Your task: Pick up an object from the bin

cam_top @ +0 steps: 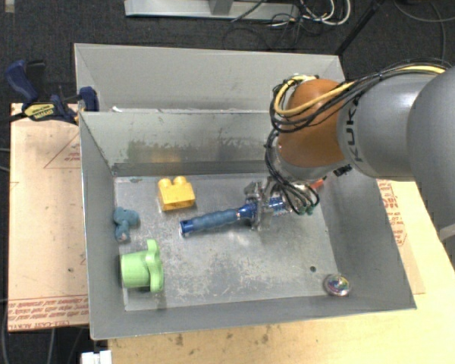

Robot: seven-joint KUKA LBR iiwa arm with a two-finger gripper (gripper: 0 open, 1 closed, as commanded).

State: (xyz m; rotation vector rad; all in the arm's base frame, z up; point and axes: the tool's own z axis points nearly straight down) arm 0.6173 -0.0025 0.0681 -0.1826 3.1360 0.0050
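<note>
Bin [243, 271]: yellow block [176, 193], blue rod [211, 221], green spool [142, 268], teal lump [124, 220]; marble [336, 284] apart

You look down into the grey bin [235, 268] from above and a little aside, the arm [409, 127] entering from your right.

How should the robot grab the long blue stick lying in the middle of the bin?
Grab the long blue stick across its thin middle, coming straight down from above. It lies flat on the floor of the grey metal bin with bare space along both long sides, so pinching across its narrow width probably works best.
</note>
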